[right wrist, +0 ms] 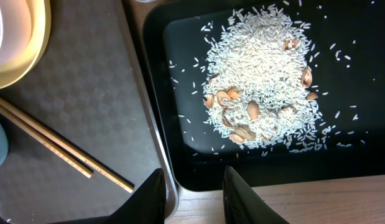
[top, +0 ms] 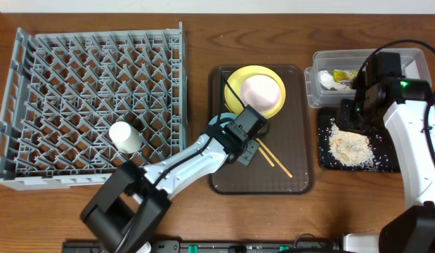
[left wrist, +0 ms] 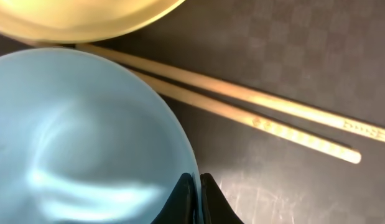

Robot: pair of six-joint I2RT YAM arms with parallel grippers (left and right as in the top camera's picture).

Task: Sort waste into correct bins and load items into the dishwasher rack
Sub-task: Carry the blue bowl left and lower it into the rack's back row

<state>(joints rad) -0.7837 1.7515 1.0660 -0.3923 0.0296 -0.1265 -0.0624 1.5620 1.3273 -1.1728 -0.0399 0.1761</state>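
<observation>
One rack, one cup at its five o'clock; one plate; one white bowl, one blue bowl; two chopsticks; one tub holding seemingly two scraps; one black tray.

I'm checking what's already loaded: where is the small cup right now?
In the overhead view the small pale cup sits inside the grey dishwasher rack, toward its near right part, left of the brown serving tray.

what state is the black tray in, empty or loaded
Loaded: the black tray holds a heap of rice-like food scraps across its middle.
</observation>
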